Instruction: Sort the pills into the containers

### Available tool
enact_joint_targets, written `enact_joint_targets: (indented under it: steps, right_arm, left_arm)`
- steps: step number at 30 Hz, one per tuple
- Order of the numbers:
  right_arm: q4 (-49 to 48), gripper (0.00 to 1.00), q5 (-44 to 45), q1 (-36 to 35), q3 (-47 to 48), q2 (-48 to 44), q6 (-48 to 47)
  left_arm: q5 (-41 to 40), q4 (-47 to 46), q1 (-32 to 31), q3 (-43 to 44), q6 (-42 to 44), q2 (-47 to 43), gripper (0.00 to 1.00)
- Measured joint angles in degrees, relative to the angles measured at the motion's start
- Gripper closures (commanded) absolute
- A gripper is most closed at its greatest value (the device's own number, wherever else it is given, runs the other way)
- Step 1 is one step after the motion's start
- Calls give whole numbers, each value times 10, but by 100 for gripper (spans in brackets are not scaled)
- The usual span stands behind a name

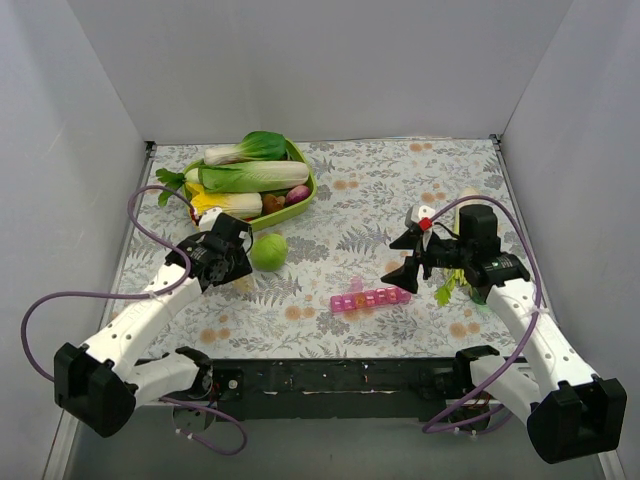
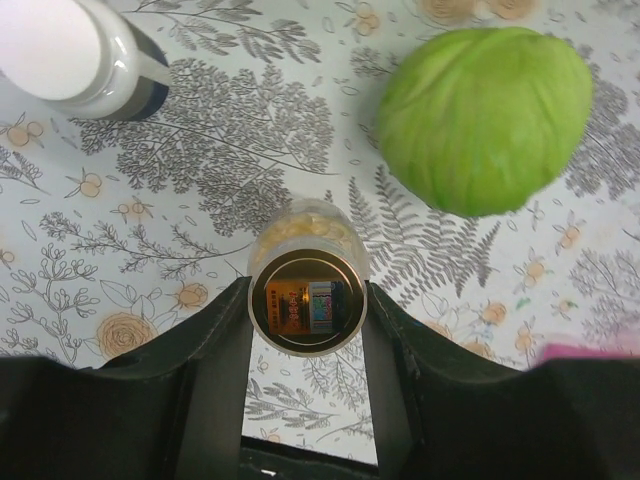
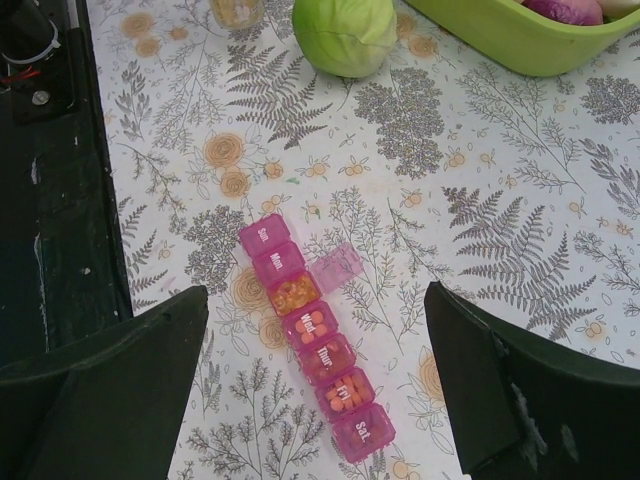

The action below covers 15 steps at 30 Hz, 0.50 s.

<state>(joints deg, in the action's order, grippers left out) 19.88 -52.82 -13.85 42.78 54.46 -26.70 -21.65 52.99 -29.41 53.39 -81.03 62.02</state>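
The left gripper (image 2: pixel 308 300) pinches a small clear pill bottle (image 2: pixel 308 290) between its two black fingers (image 2: pixel 215 350), one pressed against each side. The bottle's round end faces the wrist camera, and the amber pills (image 2: pixel 305 228) fill its far part. A round green cabbage (image 2: pixel 485 120) lies on the flowered cloth at 1 o'clock from the bottle, apart from it. A white-capped cylinder (image 2: pixel 75 55) stands at 10 o'clock, well apart.

The right gripper (image 3: pixel 318 300) hangs spread wide above the pink pill box (image 3: pixel 315 335), not touching it. In its wrist view the strip runs between the fingers (image 3: pixel 110 370) from 11 o'clock to 5 o'clock. The third cell from the far end stands with its lid (image 3: pixel 337 268) flipped out to the side, and yellow-orange bits show inside. Three further cells hold orange pills under shut lids.

From above, the pill box (image 1: pixel 370 299) lies at 7 o'clock from the right gripper (image 1: pixel 400 257), and the green bowl (image 1: pixel 308 190) of vegetables sits at 12 o'clock from the cabbage (image 1: pixel 268 251).
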Motion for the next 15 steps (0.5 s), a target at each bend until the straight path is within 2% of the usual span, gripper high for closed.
enact_joint_targets:
  steps: [6,11,13,14,15]
  right_arm:
    - [-5,4,-5,5,-4,-4,5]
    - [-5,4,-9,9,-5,-4,9]
    - [-5,4,-11,10,-6,-3,8]
    - [-5,5,-12,10,-6,-3,7]
    - [-5,4,-13,10,-6,-3,4]
  left_arm:
    - [-29,-31,60,-52,-41,27,93]
    - [-52,-50,101,-72,-51,34,53]
    - [-54,-57,101,-72,-52,34,42]
    - [-54,-58,101,-72,-52,33,32]
    - [-55,-58,101,-72,-52,32,28]
